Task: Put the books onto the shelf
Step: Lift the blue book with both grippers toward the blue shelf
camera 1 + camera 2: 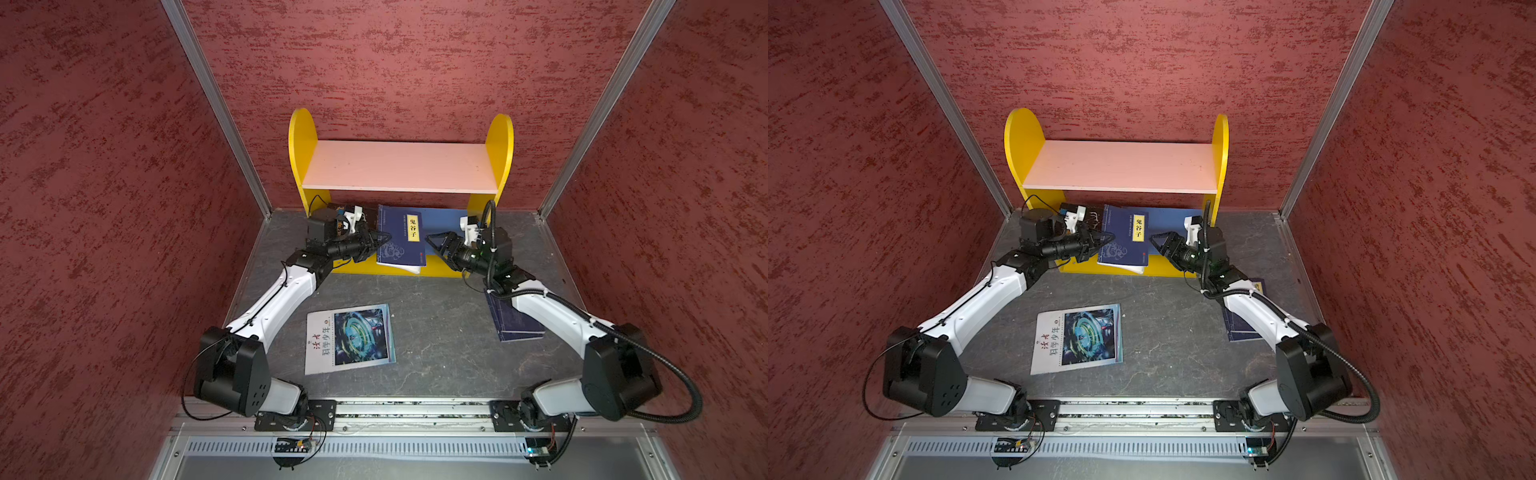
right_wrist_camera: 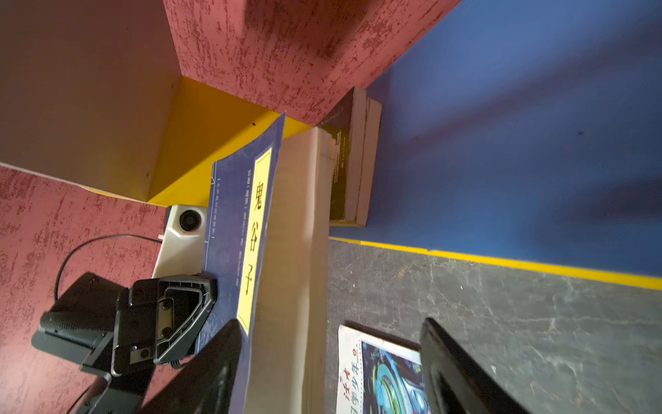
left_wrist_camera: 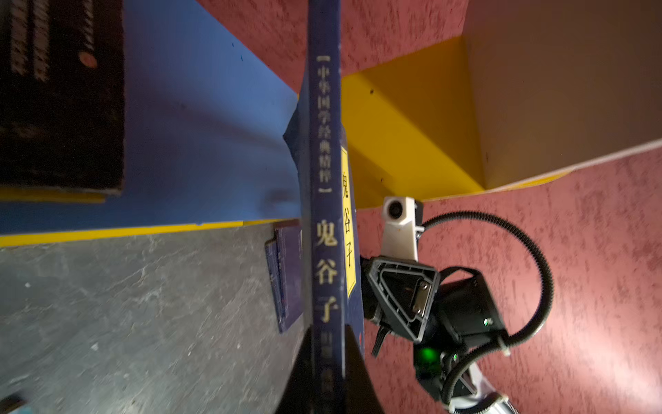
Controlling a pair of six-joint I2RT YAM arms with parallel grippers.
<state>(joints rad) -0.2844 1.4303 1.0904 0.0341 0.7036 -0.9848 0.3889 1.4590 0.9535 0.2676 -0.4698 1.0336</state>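
Left wrist view shows my left gripper (image 3: 327, 335) pinching the navy book (image 3: 324, 179) at its spine. Right wrist view shows my right gripper (image 2: 331, 322) spread, facing its pages.

1. Navy books: three, the tilted navy book (image 1: 399, 241) and the two flat navy books (image 1: 517, 326).
2. Black book (image 3: 61, 107): one (with one yellow book (image 3: 53, 196) peeking out underneath).
3. White magazine (image 1: 349, 338): just one.
4. Shelf (image 1: 500, 141): one, two boards.
5. Grippers: two, left gripper (image 1: 386, 239) and right gripper (image 1: 432, 245).

In the shelf (image 1: 401, 166) a book (image 1: 402, 239) sits between left end effector (image 1: 386, 240) and right end effector (image 1: 431, 242), magazine (image 1: 350, 338) before them.
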